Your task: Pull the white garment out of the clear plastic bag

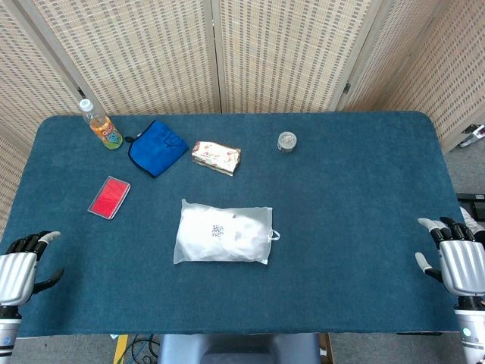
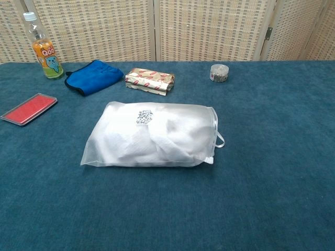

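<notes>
The clear plastic bag (image 1: pixel 223 233) (image 2: pixel 152 135) lies flat in the middle of the blue table, its zipper end and small pull loop facing right. Inside it sits the folded white garment (image 1: pixel 231 236) (image 2: pixel 167 138), with a small printed label showing on top. My left hand (image 1: pixel 21 265) hovers at the table's near left corner, fingers apart and empty, far from the bag. At the near right edge my right hand (image 1: pixel 457 258) does the same, fingers spread and holding nothing. Neither hand appears in the chest view.
Along the back stand an orange drink bottle (image 1: pixel 100 125), a blue pouch (image 1: pixel 157 147), a patterned packet (image 1: pixel 216 157) and a small round jar (image 1: pixel 286 141). A red flat case (image 1: pixel 109 197) lies left of the bag. Woven screens close off the far side.
</notes>
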### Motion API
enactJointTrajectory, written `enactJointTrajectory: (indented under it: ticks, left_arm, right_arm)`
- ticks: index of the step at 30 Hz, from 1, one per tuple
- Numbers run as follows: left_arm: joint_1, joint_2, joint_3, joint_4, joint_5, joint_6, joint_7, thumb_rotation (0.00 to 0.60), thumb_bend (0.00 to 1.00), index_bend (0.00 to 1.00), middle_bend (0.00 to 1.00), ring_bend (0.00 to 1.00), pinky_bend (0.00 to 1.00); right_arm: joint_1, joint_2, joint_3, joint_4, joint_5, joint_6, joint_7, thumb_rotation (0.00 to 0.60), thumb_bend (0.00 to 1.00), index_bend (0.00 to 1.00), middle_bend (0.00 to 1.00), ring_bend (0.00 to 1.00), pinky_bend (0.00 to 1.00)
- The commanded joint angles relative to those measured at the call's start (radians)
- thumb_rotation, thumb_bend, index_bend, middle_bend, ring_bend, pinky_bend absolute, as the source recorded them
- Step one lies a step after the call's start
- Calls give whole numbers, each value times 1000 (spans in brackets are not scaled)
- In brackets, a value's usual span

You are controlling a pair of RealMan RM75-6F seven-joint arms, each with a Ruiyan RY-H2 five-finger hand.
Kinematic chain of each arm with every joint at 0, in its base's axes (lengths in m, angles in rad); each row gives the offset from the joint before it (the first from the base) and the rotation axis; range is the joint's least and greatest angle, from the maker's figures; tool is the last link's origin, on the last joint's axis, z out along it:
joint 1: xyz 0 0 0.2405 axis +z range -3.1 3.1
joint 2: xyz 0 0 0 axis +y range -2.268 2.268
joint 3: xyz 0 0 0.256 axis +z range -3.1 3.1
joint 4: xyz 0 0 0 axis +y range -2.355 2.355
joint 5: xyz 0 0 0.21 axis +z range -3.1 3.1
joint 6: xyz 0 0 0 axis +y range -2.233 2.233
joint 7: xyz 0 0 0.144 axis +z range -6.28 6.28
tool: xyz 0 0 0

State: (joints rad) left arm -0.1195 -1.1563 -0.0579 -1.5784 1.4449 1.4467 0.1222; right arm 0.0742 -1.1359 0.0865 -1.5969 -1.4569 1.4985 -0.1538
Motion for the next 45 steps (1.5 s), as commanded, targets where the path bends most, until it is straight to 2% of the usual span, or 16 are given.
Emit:
enactJointTrajectory:
  ticks: [1,10,20,24,31,38,45]
  left_arm:
    - [-3,0,-2,-4,0,-2,3,600,260,226,225,215,214]
    - [-12,-8,-21,-2,18,22,-29,600,260,226,225,215,214]
    - [-68,12,-37,-19,53,-22,-55,600,260,197,219,214,214]
    - [-117,29,-43,-25,81,-77,-106,600,260,197,219,213,214]
    - [-222,16,-68,-19,100,-181,-114,600,260,166,201,204,214]
    - [-321,-23,-87,-26,103,-279,-74,600,260,139,183,173,197]
    - [-420,-48,-93,-58,76,-411,-1,600,247,45,111,112,162]
  right_arm:
    - [0,1,-1,-1,-1,-1,-1,600,247,260,331,185,262]
    - [-3,8,4,-4,-6,9,7,600,247,260,331,185,262]
    - [-3,25,10,-16,-19,24,-6,600,247,260,331,185,262]
    - [3,34,19,-25,-19,27,-20,600,246,260,331,186,262]
    - [9,36,30,-31,-21,34,-30,600,247,260,331,185,262]
    - [10,33,35,-30,-27,48,-32,600,246,260,325,186,262]
    - [10,29,37,-25,-24,50,-33,600,246,260,317,187,262]
